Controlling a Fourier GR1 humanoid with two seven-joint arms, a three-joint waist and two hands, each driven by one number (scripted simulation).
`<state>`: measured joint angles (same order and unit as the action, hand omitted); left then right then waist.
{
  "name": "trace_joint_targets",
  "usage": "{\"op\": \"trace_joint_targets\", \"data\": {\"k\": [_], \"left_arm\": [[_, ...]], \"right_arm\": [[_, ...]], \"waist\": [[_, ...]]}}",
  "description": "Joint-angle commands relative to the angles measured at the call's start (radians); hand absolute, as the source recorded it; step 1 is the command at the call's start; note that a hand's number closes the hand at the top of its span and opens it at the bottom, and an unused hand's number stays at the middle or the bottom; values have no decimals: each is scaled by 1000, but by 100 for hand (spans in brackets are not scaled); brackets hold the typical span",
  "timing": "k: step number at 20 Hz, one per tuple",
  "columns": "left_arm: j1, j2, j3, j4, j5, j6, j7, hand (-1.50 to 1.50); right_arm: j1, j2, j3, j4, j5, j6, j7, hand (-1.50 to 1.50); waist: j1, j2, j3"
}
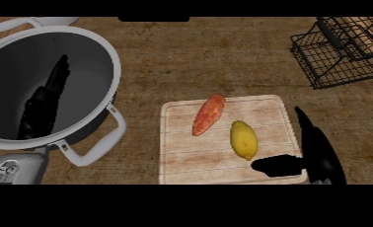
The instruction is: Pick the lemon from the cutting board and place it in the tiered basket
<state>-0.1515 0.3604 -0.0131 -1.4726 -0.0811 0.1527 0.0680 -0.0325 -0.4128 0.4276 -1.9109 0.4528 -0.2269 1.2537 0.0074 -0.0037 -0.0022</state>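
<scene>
Lemon (243, 139) lies on cutting board (218, 167), just beside right hand (310, 159). Thumb near lemon's end, fingers straight, nothing held. Reach step. Next: curl round lemon, lift, carry up to tiered basket (328, 58) ahead. Left hand (44, 100) rests open, far away.

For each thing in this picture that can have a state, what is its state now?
lemon: lying on the cutting board, not held
sweet potato: lying on the board, beside the lemon
pot: no lid on it
wire basket: standing on the counter, lemon not in it
right hand: open, close to the lemon
left hand: open, over the pot
</scene>
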Motion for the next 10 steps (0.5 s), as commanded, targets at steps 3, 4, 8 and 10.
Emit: {"op": "trace_joint_targets", "data": {"k": [3,4,8,10], "left_arm": [[56,-13,-3,25,-16,4,-46,0],[18,-22,-17,-3,-25,15,6,0],[14,-17,-2,-4,-12,-3,12,0],[24,-31,3,14,-3,-3,-9,0]], "right_arm": [[-50,88,-14,23,113,107,234,-150],[-54,98,-22,14,126,134,234,-150],[-32,205,5,37,209,152,234,-150],[-65,252,-21,80,217,187,234,-150]], "waist": [[0,3,-4],[-6,1,-5],[-11,0,-4],[-5,4,-4]]}}
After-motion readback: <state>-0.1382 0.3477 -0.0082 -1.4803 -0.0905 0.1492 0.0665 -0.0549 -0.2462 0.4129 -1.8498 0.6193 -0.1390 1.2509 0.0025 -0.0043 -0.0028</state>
